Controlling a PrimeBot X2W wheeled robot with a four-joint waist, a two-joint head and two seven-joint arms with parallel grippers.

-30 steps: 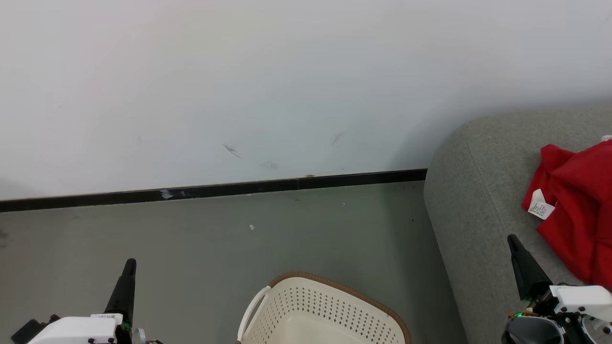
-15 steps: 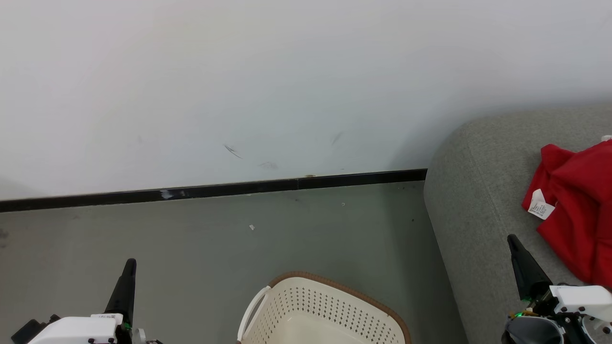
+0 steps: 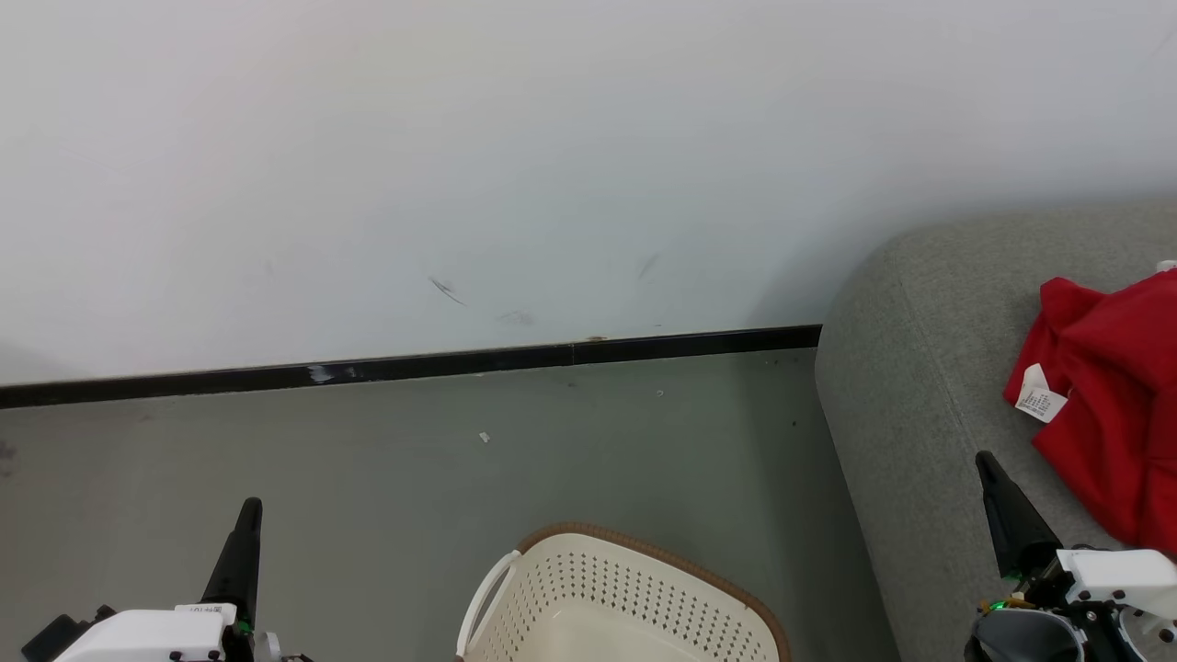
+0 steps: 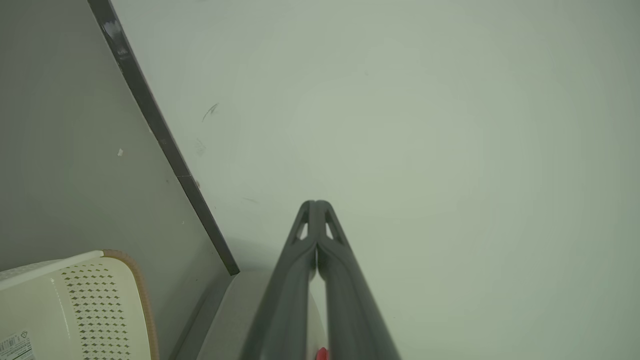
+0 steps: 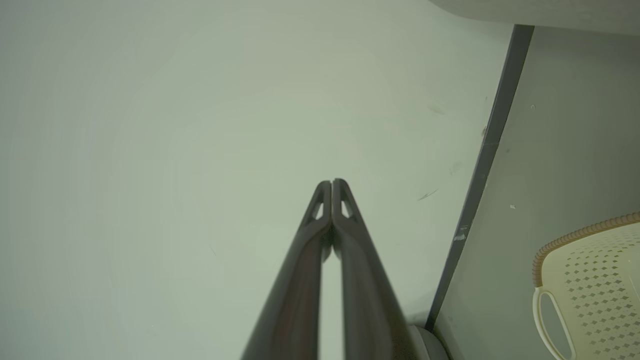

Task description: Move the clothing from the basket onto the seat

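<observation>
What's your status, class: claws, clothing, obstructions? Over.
Left claw shut, right claw shut, both holding nothing. Crumpled red fabric garment lying on large grey woven-fabric seat; cream-white perforated plastic basket, visible part bare. No obstruction seen.

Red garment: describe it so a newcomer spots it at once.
Follow the black baseboard right to the big grey seat. The red garment lies crumpled on it, at the head view's right edge. It alone is bright red, with a white tag.

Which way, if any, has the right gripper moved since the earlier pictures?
No. The right gripper lies at the same spot against the seat as before.
</observation>
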